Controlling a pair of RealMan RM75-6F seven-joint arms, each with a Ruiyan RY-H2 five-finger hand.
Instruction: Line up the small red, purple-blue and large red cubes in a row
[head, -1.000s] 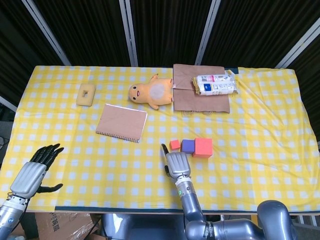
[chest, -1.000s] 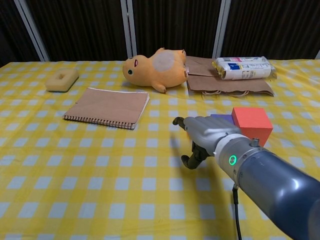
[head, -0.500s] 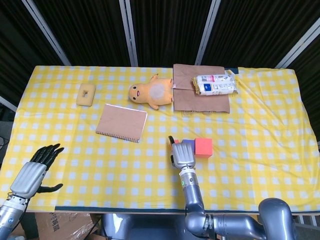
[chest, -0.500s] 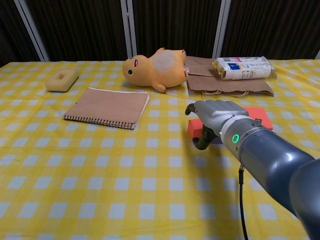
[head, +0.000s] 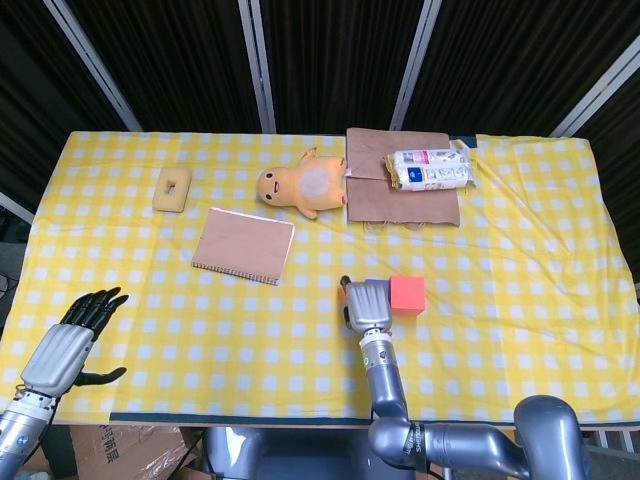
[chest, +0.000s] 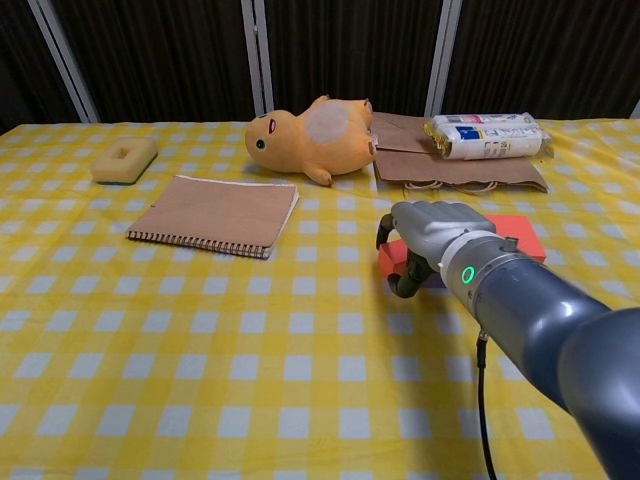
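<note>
My right hand (chest: 432, 232) lies over the left end of the cube row, also seen in the head view (head: 367, 304). Its thumb and a finger curl around the small red cube (chest: 391, 259), which stands on the yellow checked cloth. Under the palm, the purple-blue cube (chest: 437, 283) shows only as a sliver. To the right, the large red cube (head: 407, 293) stands against the hand, seen as well in the chest view (chest: 521, 233). At the table's near left corner my left hand (head: 68, 343) hovers, fingers spread, holding nothing.
A brown notebook (head: 244, 246) lies left of the cubes. Behind are an orange plush toy (head: 301, 186), a brown paper bag (head: 402, 177) with a white packet (head: 431, 169) on it, and a yellow sponge (head: 173, 188) at the far left.
My right hand has moved forward and right from in front of the cubes onto them, and its fingers have curled around the small red cube. The left hand has not moved.
</note>
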